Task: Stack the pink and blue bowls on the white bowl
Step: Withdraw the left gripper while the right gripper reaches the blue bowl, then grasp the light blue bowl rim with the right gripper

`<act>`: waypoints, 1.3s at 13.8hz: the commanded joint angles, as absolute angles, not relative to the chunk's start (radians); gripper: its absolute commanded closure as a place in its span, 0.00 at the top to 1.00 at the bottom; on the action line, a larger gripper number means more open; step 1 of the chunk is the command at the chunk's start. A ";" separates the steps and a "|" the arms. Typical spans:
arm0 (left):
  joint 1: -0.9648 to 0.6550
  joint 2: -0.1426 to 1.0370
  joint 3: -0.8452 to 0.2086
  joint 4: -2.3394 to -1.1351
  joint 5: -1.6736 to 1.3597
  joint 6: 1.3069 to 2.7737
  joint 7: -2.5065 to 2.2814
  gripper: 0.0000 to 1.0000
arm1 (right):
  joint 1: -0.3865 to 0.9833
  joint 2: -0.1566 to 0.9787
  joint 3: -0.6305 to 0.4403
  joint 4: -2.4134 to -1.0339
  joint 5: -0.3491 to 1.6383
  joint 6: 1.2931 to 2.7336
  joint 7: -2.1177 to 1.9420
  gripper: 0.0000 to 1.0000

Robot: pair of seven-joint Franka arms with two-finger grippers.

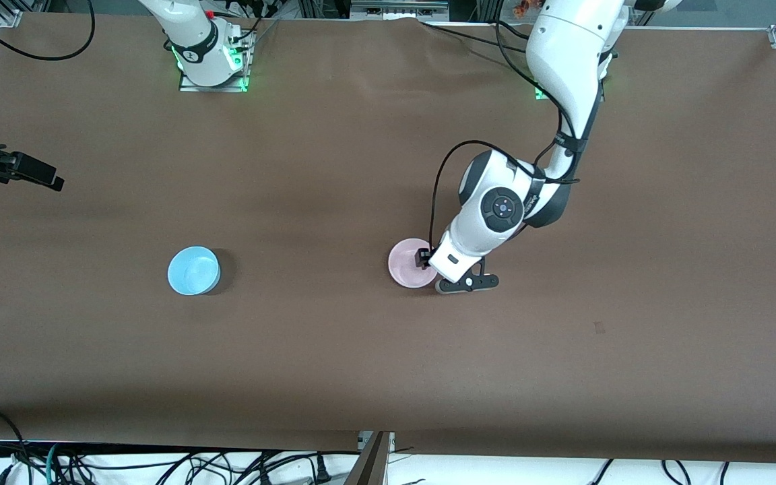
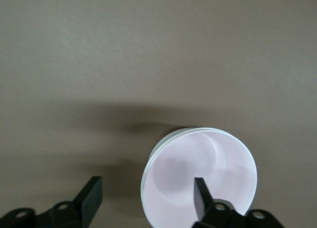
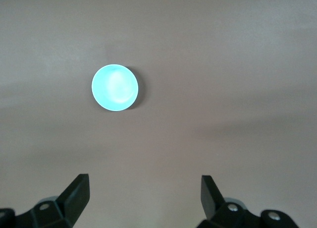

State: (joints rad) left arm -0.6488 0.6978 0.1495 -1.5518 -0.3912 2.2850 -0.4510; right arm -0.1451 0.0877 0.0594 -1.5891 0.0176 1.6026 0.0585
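Your left gripper [image 2: 143, 200] sits low over the pink bowl [image 1: 407, 261], jaws spread and holding nothing: in the left wrist view 1 finger hangs above the bowl's inside and the other stands outside the rim over bare table [image 1: 630, 337], so the wall lies between them with no pinch on it. A thin white edge shows just under the pink rim in that view, which I take to be the white bowl [image 2: 171, 137] with the pink 1 already nested in it; from the front view the white bowl is hidden beneath the pink. The blue bowl [image 1: 193, 270] stands alone, upright, well apart from the pink bowl toward the right arm's end of the table, at about the same depth from the front camera. Your right gripper [image 3: 143, 198] waits high over bare table with its fingers wide and nothing between them, the blue bowl in its sight. Judging by the gloss, these bowls will be light, stiff and slippery, and likely to chip if dropped. Take the blue bowl by the rim, 1 finger inside and 1 outside, pinching the wall squarely so it does not tip or slide out. Lower it level onto the pink bowl and release only once it is seated, as a skewed drop could knock the stack.
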 commanded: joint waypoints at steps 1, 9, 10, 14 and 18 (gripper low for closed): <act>-0.588 0.602 0.152 -1.562 -0.371 2.160 -0.460 1.00 | -0.143 0.124 0.072 -1.580 0.026 1.600 0.061 0.99; -0.258 0.318 0.166 -1.569 -0.183 1.820 -0.456 1.00 | -0.071 0.386 0.087 -1.589 0.060 1.935 0.080 0.99; -0.214 0.286 0.166 -1.569 -0.181 1.795 -0.456 1.00 | -0.064 0.412 0.087 -1.598 0.058 1.974 0.081 0.99; -0.078 0.180 0.166 -1.560 -0.126 1.645 -0.352 1.00 | -0.063 0.480 0.086 -1.690 0.054 2.142 0.081 0.99; -0.034 0.109 0.163 -1.559 -0.045 1.559 -0.203 1.00 | -0.064 0.494 0.086 -1.831 0.054 2.308 0.081 0.99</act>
State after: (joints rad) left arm -0.0551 0.1453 0.1818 -1.5402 -0.0761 1.5867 -0.2665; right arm -0.0645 0.5157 0.0863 -1.7478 0.0473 2.2394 0.0750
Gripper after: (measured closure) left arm 0.000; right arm 0.004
